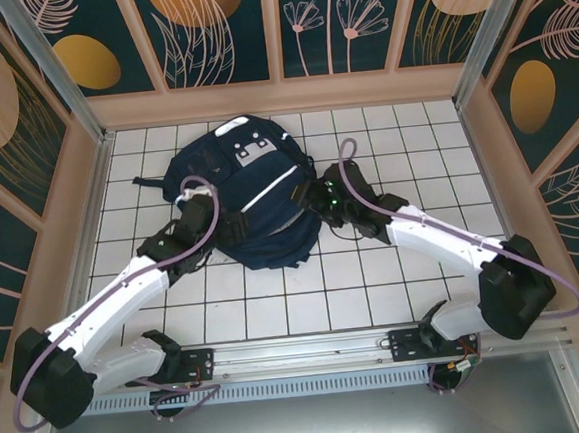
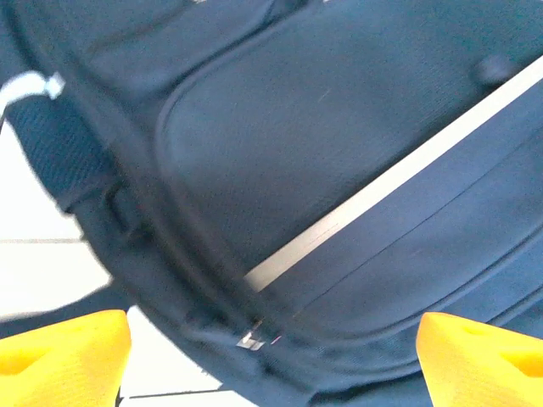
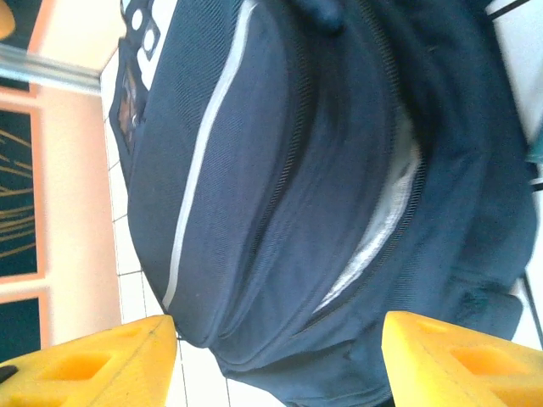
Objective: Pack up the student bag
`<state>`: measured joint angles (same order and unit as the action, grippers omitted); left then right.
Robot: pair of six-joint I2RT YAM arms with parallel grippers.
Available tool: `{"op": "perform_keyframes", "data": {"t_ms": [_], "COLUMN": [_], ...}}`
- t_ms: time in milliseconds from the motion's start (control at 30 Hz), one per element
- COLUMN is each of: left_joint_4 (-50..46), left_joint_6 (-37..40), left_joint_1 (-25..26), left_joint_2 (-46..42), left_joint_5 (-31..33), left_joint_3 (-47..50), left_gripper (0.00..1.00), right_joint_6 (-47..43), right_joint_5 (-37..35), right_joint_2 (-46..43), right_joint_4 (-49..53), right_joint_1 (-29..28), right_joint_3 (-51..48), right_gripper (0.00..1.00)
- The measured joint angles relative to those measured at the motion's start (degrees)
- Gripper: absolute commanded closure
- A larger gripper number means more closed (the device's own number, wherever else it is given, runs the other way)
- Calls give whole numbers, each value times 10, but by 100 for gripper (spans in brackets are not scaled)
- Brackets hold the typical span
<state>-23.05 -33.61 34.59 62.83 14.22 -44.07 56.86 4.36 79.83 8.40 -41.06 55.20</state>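
The student bag, a dark navy backpack with thin white stripes and grey-white patches at its top, lies flat in the middle of the table. My left gripper sits at the bag's lower left edge, with its yellow fingers spread wide. It is open just short of a small metal zipper pull. My right gripper is at the bag's right side, also open. Its yellow fingers stand wide in front of a partly open zipper showing pale lining. Neither gripper holds anything.
The white tiled table is boxed in by wooden-framed patterned walls at the back and on both sides. A metal rail carrying the arm bases runs along the near edge. Black straps trail from the bag's left side.
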Motion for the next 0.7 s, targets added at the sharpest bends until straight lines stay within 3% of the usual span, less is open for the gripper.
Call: {"op": "perform_keyframes", "data": {"t_ms": [267,500,700], "left_joint_4": [12,41,62], "left_joint_6": [-33,-27,-14], "left_joint_1": [-62,-100,-107], "left_joint_2": [-40,-40,-30], "left_joint_5": [-51,-95,-117], "left_joint_3": [73,89,94], "left_gripper": [18,20,21], "right_joint_6": [27,57,60], "right_joint_5": [2,14,16], "right_joint_2": [119,195,223], "right_joint_4": [26,31,50], "right_joint_1": [-50,-63,-50], "right_joint_3": [105,143,178], "right_gripper": [52,56,78]}}
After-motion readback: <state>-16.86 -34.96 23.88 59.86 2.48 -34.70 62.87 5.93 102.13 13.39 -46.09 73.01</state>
